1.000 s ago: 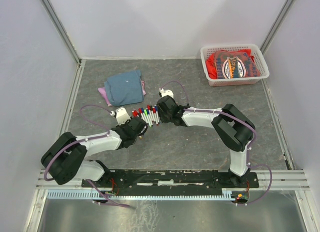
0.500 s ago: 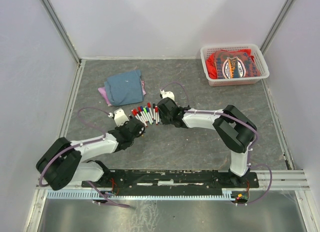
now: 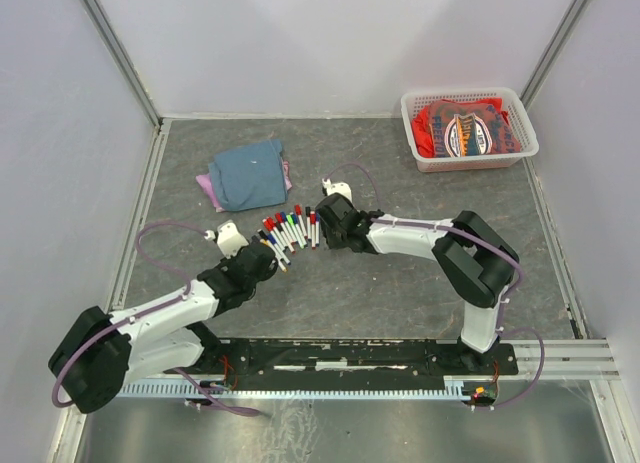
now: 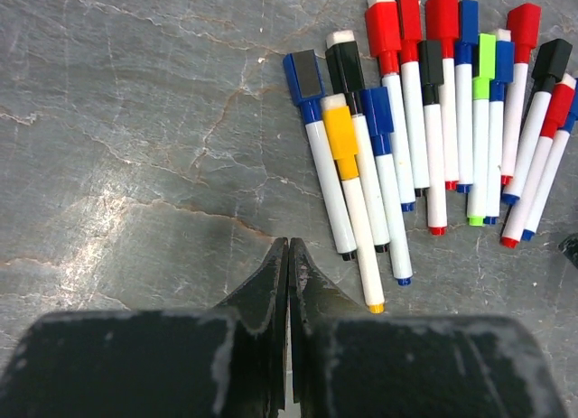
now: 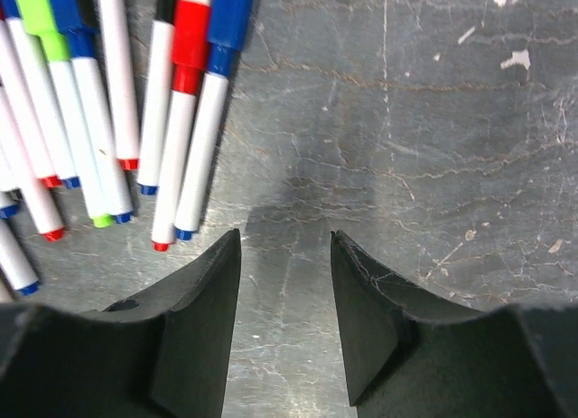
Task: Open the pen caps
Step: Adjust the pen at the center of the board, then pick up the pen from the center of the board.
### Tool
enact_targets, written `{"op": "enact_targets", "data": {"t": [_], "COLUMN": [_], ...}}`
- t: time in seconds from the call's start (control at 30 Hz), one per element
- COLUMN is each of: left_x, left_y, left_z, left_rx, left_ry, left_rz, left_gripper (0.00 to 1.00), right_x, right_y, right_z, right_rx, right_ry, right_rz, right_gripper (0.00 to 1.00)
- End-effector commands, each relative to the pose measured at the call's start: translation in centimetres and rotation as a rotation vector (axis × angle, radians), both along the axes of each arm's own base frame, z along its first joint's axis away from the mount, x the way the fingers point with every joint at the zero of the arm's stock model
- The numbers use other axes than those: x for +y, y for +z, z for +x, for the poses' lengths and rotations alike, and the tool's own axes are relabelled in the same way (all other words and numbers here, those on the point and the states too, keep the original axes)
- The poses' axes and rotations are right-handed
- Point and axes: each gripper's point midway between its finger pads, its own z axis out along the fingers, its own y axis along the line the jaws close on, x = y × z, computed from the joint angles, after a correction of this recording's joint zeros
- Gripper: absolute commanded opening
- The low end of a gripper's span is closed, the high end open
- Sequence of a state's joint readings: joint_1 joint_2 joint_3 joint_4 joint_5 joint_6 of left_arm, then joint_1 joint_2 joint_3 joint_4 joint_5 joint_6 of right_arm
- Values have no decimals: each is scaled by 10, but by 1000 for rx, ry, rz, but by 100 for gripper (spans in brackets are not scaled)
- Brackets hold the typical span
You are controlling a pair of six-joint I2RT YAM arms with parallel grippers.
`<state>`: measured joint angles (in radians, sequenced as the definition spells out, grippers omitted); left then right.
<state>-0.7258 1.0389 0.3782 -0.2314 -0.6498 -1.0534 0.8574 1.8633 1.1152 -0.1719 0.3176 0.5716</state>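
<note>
Lying in a fanned row on the grey worktop (image 3: 400,283) within white walls (image 3: 330,43), the pen caps (image 3: 287,223) are flanked by left jaws pressed together and right jaws held apart, bare surface being seen toward the near edge

Pen caps (image 4: 383,37) red, blue, black, green, yellow; barrels (image 4: 434,156) white; table (image 3: 400,293) grey, veined; cloth (image 3: 247,173) blue; basket (image 3: 470,164) white.

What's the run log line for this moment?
left fingers: shut, empty | right fingers: open, empty | pens: bunched on table, caps on | step: no pen gripped yet
</note>
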Motion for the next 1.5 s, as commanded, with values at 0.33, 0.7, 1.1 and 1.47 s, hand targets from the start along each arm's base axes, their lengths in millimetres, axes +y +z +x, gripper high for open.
{"op": "enact_targets", "data": {"t": [0.33,0.7,1.1,1.47], "left_x": [-7,-8,-7,-8], "left_y": [16,23,22,23], "left_z": [4,4,3,4], "left_rx": [-62,-88,-92,-99], "left_ry": [-65,-78,-74,-73], "left_rz": [-26,-38,-46,-54], "left_gripper": [23,35,34,34], "right_x": [42,43,43,35], "right_y": [33,23,15,5], "right_z": [27,33,33,31], "right_rx": [-34,-27,-13,-1], "right_ry": [16,-8,-8,-15], "right_rz": [83,55,40,-5], "right_gripper": [51,50,49,48]}}
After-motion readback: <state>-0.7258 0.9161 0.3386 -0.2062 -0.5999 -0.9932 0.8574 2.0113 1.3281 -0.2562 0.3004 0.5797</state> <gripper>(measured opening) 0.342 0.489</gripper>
